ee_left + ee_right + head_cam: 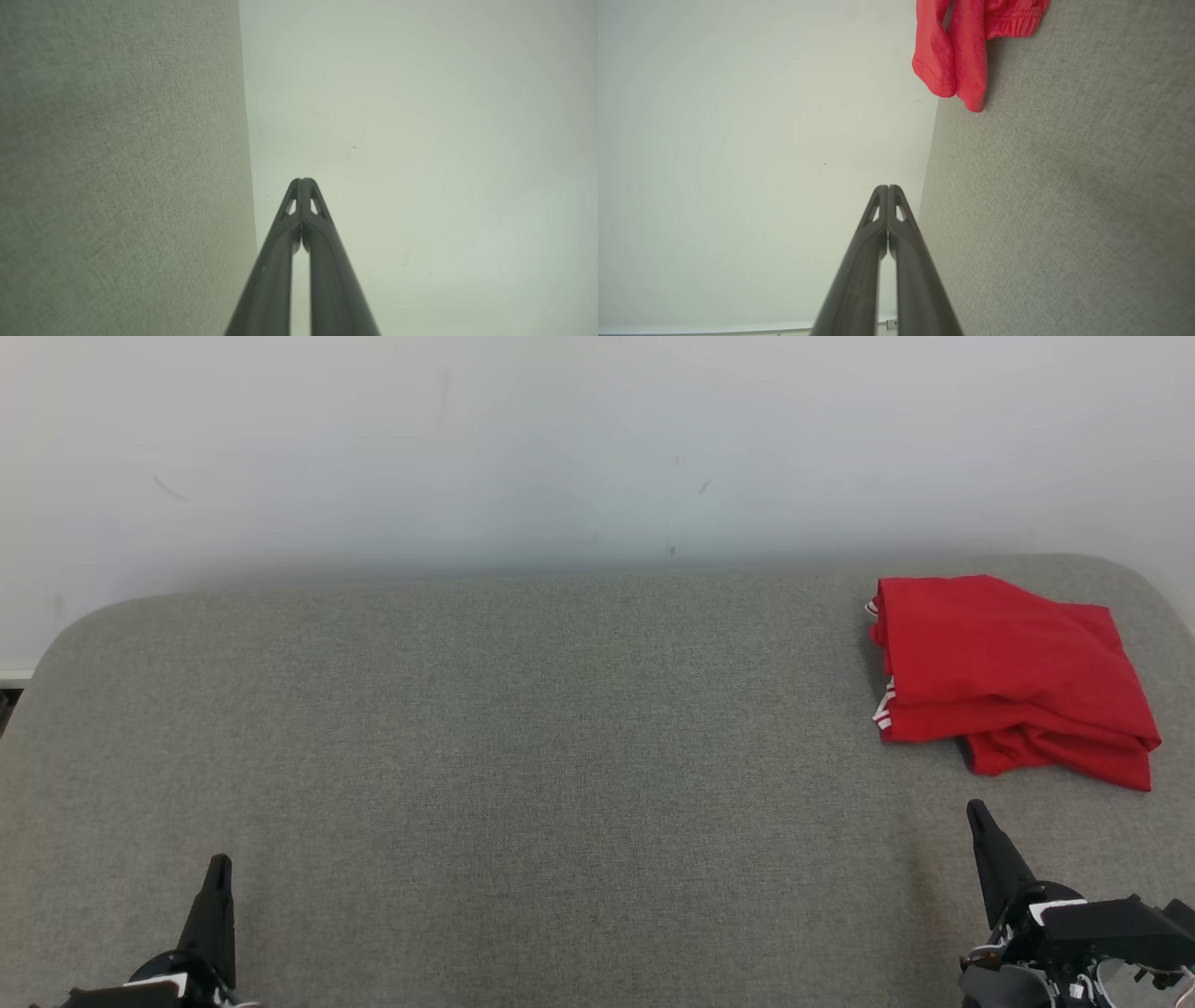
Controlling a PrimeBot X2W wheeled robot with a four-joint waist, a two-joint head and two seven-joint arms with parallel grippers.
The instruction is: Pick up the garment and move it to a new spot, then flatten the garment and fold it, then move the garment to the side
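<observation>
The red garment (1008,677) lies folded in a rough rectangle at the far right of the grey fabric surface (560,756), with a bit of white trim at its left edge. Its hem and waistband (966,51) hang at the top of the right wrist view. My right gripper (977,812) is shut and empty at the lower right, a short way in front of the garment. At the lower left my left gripper (219,866) is also shut with nothing in it. Both wrist views show the fingertips pressed together, left (302,180) and right (887,187).
A plain pale wall (560,448) rises right behind the grey surface. The surface has rounded back corners, and its left edge drops off near a dark gap (7,705).
</observation>
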